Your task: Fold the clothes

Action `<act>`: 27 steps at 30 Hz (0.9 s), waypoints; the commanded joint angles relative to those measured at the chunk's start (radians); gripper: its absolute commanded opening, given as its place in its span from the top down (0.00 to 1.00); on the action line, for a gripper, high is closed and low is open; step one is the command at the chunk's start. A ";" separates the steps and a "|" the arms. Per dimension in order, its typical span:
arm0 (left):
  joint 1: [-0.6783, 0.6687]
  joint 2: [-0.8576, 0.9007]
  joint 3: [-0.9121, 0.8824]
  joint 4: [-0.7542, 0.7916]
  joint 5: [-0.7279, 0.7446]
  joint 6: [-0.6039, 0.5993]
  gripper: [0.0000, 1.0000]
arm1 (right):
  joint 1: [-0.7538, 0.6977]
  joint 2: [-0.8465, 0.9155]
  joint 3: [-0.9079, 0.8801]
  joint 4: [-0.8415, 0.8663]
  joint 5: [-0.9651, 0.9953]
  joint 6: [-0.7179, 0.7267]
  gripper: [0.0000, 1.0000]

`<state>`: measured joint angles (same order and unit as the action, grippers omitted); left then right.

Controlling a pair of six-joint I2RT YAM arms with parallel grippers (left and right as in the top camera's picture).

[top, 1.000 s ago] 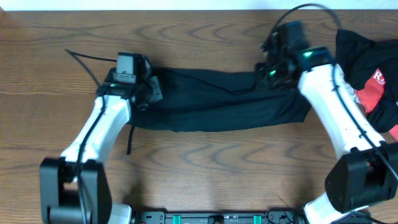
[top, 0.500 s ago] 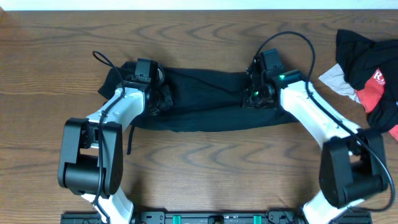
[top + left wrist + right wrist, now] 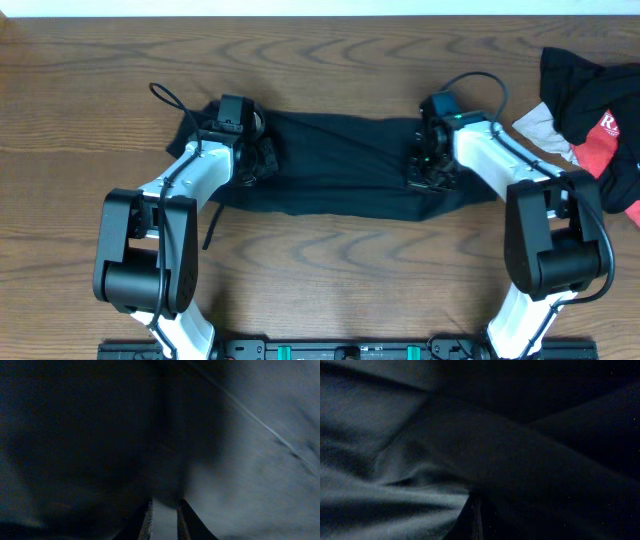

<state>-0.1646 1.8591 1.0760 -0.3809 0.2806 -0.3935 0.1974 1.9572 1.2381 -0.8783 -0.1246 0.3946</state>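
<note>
On the table (image 3: 320, 60) the black garment (image 3: 340, 165) lies as a long band stretched between the two claws. It looks folded lengthwise, with the cross-folds not yet made. Beyond the right claw (image 3: 432, 175), on its outer side, an unfolded heap (image 3: 590, 100) waits. Right claw seems clamped on black cloth and left claw slightly open over it, though the wrist views are dim.

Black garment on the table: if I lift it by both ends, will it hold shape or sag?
Probably floppy: the black garment lies flat in soft creases, so the span between the left gripper and right gripper would likely sag. It looks thin, so probably light. Pushed, it would likely bunch rather than slide on the wooden table.
</note>
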 commanded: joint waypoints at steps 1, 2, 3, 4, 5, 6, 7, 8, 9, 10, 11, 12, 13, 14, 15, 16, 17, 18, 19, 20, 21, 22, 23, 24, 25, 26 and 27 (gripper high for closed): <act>0.007 0.017 0.001 -0.006 -0.066 -0.003 0.81 | -0.077 0.035 -0.009 -0.048 0.253 0.016 0.99; 0.007 0.017 0.001 -0.006 -0.070 0.000 0.81 | -0.095 0.035 -0.002 -0.061 0.261 0.015 0.99; 0.007 0.017 0.001 -0.006 -0.074 0.001 0.81 | -0.108 0.035 0.005 -0.071 0.269 0.013 0.99; 0.007 0.017 0.001 -0.006 -0.085 0.000 0.81 | -0.119 0.035 0.013 -0.080 0.282 0.012 0.99; 0.007 0.017 0.001 -0.007 -0.092 0.001 0.81 | -0.130 0.035 0.024 -0.089 0.296 0.011 0.99; 0.007 0.017 0.001 -0.006 -0.095 0.004 0.82 | -0.136 0.035 0.034 -0.095 0.298 0.006 0.99; 0.007 0.017 0.001 -0.006 -0.101 0.004 0.81 | -0.140 0.034 0.046 -0.101 0.296 -0.006 0.99; 0.007 0.017 0.001 -0.006 -0.110 0.003 0.81 | -0.140 0.035 0.061 -0.110 0.293 -0.016 0.99; 0.007 0.017 0.001 -0.005 -0.116 0.003 0.81 | -0.140 0.034 0.076 -0.118 0.291 -0.027 0.99; 0.007 0.017 0.001 -0.002 -0.117 0.003 0.81 | -0.136 0.034 0.091 -0.122 0.283 -0.037 0.98; 0.008 0.017 0.001 0.002 -0.117 0.003 0.81 | -0.133 0.034 0.102 -0.124 0.272 -0.042 0.99; 0.009 0.017 0.002 0.006 -0.117 0.003 0.81 | -0.128 0.034 0.115 -0.123 0.251 -0.053 0.99; 0.009 0.017 0.002 0.011 -0.117 0.003 0.81 | -0.124 0.035 0.126 -0.119 0.231 -0.062 0.99; 0.009 0.017 0.002 0.016 -0.117 0.004 0.81 | -0.120 0.034 0.136 -0.111 0.210 -0.071 0.99; 0.009 0.017 0.002 0.016 -0.116 0.004 0.81 | -0.116 0.035 0.143 -0.106 0.193 -0.078 0.98; 0.009 0.015 0.002 0.016 -0.112 0.004 0.81 | -0.111 0.034 0.150 -0.099 0.182 -0.078 0.98; 0.009 0.013 0.002 0.016 -0.100 0.005 0.81 | -0.106 0.035 0.152 -0.092 0.175 -0.078 0.98; 0.009 0.008 0.002 0.016 -0.082 0.011 0.81 | -0.098 0.035 0.152 -0.083 0.172 -0.078 0.98; 0.009 0.002 0.002 0.016 -0.064 0.020 0.81 | -0.090 0.035 0.152 -0.078 0.172 -0.078 0.98; 0.009 -0.010 0.002 0.016 -0.043 0.031 0.82 | -0.084 0.035 0.152 -0.071 0.172 -0.078 0.98; 0.009 -0.023 0.003 0.016 -0.029 0.042 0.81 | -0.078 0.035 0.152 -0.063 0.172 -0.078 0.98; 0.008 -0.038 0.003 0.016 -0.027 0.049 0.81 | -0.074 0.035 0.152 -0.055 0.172 -0.078 0.98; 0.008 -0.056 0.003 0.016 -0.033 0.054 0.81 | -0.069 0.035 0.152 -0.047 0.172 -0.078 0.98; 0.008 -0.078 0.003 0.016 -0.048 0.056 0.81 | -0.065 0.035 0.152 -0.042 0.172 -0.078 0.98; 0.009 -0.099 0.003 0.016 -0.066 0.055 0.82 | -0.064 0.035 0.152 -0.038 0.172 -0.078 0.98; 0.009 -0.116 0.003 0.017 -0.072 0.056 0.81 | -0.065 0.035 0.152 -0.037 0.169 -0.078 0.98; 0.009 -0.132 0.003 0.017 -0.072 0.056 0.81 | -0.065 0.035 0.152 -0.035 0.166 -0.078 0.99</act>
<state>-0.1612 1.8019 1.0760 -0.3656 0.2302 -0.3618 0.1265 1.9831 1.3754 -0.9180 0.0486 0.3286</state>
